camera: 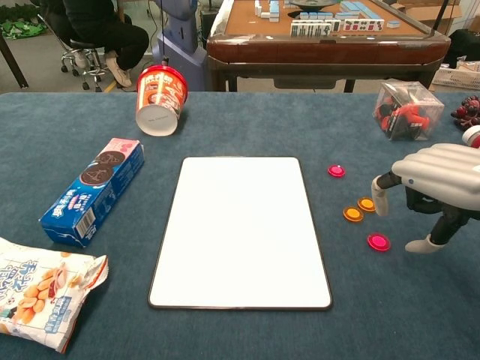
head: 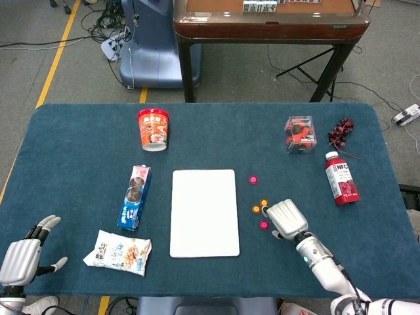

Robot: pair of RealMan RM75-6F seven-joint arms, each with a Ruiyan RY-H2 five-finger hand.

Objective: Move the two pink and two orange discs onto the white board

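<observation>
The white board [head: 204, 212] [camera: 240, 229] lies flat at the table's middle. To its right sit two pink discs [head: 253, 179] [head: 264, 225] and two orange discs [head: 264, 203] [head: 256, 209] side by side. In the chest view the pink discs [camera: 337, 171] [camera: 379, 241] and the orange pair [camera: 353, 214] [camera: 367, 204] lie bare on the cloth. My right hand [head: 286, 218] [camera: 439, 184] hovers just right of them, palm down, fingers [camera: 380, 196] apart and pointing down beside the orange pair, holding nothing. My left hand [head: 23, 256] hovers open at the near left corner.
A red noodle cup [head: 153, 128], a blue cookie box [head: 134, 197] and a snack bag [head: 119, 252] lie left of the board. A clear box [head: 300, 134], grapes [head: 341, 131] and a red juice bottle [head: 341, 178] lie at the right.
</observation>
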